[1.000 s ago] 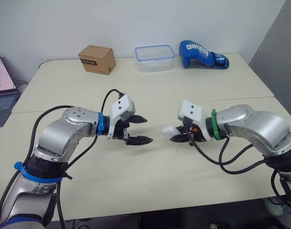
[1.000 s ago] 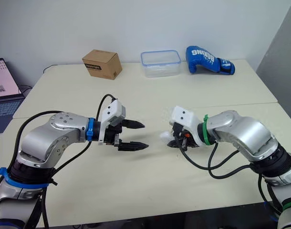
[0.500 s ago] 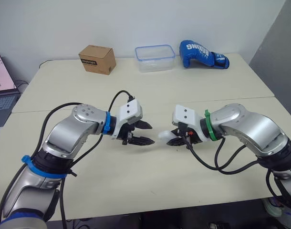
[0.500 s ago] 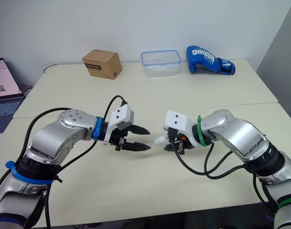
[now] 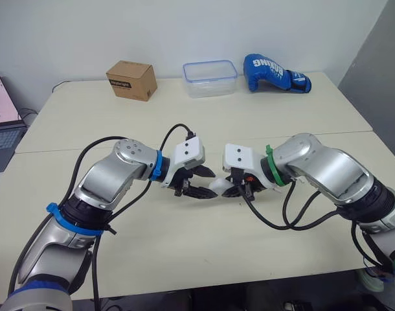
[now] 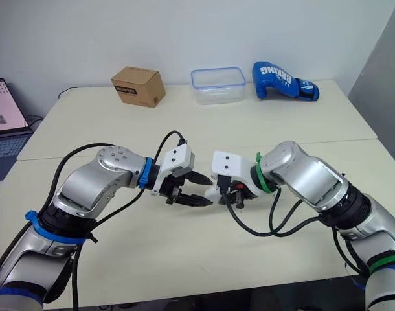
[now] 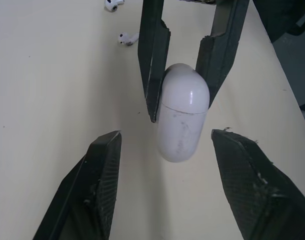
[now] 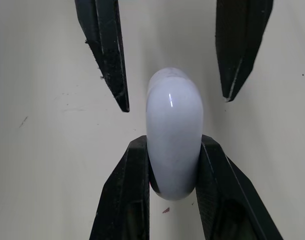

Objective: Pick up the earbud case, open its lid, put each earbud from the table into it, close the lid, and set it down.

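The white earbud case (image 5: 217, 186) hangs just above the middle of the table, lid closed, with my right gripper (image 8: 174, 145) shut on its lower half. My left gripper (image 5: 207, 183) faces it from the left, open, its two fingertips either side of the case's free end without touching it. In the left wrist view the case (image 7: 182, 117) sits between the right gripper's black fingers (image 7: 151, 75), and two loose white earbuds (image 7: 127, 38) (image 7: 111, 4) lie on the table beyond it.
Along the table's far edge stand a cardboard box (image 5: 131, 80), a clear plastic container with a blue rim (image 5: 210, 78) and a blue boxing glove (image 5: 275, 73). A laptop (image 5: 2, 110) sits at the far left.
Both arms have swung inward toward each other. The right gripper brought the case leftward, and the left gripper moved right until its open fingertips flank the case's end.
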Controlling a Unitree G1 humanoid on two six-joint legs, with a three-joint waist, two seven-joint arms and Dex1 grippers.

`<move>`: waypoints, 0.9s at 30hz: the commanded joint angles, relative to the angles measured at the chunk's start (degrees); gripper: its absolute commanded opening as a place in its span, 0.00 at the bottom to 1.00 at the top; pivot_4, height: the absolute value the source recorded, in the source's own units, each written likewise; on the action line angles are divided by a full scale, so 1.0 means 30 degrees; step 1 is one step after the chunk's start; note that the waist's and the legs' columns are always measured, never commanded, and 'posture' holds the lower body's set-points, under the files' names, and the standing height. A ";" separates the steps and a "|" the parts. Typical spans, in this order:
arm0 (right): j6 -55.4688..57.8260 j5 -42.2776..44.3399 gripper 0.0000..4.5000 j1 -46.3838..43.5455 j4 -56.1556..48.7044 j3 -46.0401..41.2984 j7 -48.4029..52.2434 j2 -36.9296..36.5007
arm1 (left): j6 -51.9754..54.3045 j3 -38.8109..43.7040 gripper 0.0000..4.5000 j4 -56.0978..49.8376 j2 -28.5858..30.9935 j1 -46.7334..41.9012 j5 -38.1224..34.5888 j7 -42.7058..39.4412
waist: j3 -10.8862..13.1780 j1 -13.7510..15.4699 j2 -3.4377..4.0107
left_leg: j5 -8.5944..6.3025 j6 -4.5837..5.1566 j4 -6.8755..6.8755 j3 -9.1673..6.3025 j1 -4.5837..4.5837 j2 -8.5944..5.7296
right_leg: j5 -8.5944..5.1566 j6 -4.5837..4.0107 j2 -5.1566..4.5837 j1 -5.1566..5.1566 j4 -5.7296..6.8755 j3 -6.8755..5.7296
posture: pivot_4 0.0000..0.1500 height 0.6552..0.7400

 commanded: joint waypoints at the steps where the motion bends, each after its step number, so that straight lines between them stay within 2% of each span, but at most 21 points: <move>1: -0.0099 -0.0417 0.18 -0.0677 -0.0035 -0.0087 0.0311 0.0231 | -0.0220 -0.0061 0.40 -0.0195 -0.0117 -0.0469 0.0134 -0.0246 | 0.0000 -0.0001 0.0000 | 0.0000 0.0000 0.0000 -0.0001 0.0000 0.0000 | 0.0000 0.0000 0.0000 0.0000 0.0000 0.0001 | 1.00 0.89; 14: 0.0344 -0.1078 0.18 -0.1206 0.0443 -0.0124 0.0775 0.0746 | -0.0421 -0.0246 0.40 -0.0080 -0.0372 -0.0549 0.0611 -0.0604 | 0.0000 0.0001 0.0000 | 0.0001 -0.0001 0.0005 -0.0003 -0.0007 -0.0003 | 0.0001 -0.0001 -0.0001 -0.0005 0.0002 0.0001 | 1.00 0.89; 15: 0.0354 -0.1090 0.18 -0.1221 0.0449 -0.0118 0.0799 0.0752 | -0.0423 -0.0216 0.32 -0.0031 -0.0442 -0.0572 0.0627 -0.0575 | 0.0000 0.0001 0.0000 | 0.0001 -0.0001 0.0005 -0.0003 -0.0008 -0.0003 | 0.0001 -0.0001 -0.0001 -0.0005 0.0002 0.0001 | 1.00 0.89; 18: 0.0473 -0.1074 0.18 -0.1298 0.0391 -0.0129 0.0856 0.0780 | -0.0365 -0.0144 0.17 0.0022 -0.0608 -0.0624 0.0649 -0.0484 | 0.0000 0.0002 0.0000 | 0.0001 -0.0001 0.0005 -0.0001 -0.0009 -0.0005 | 0.0001 -0.0001 -0.0002 -0.0004 0.0001 0.0002 | 1.00 0.89; 27: 0.0524 -0.1265 0.18 -0.1395 0.0491 -0.0149 0.1006 0.0937 | -0.0577 -0.0187 0.17 0.0024 -0.0743 -0.0600 0.1009 -0.0236 | 0.0000 0.0000 0.0000 | 0.0001 -0.0002 0.0007 -0.0002 -0.0008 -0.0004 | 0.0001 -0.0002 -0.0002 -0.0006 0.0004 0.0003 | 1.00 0.89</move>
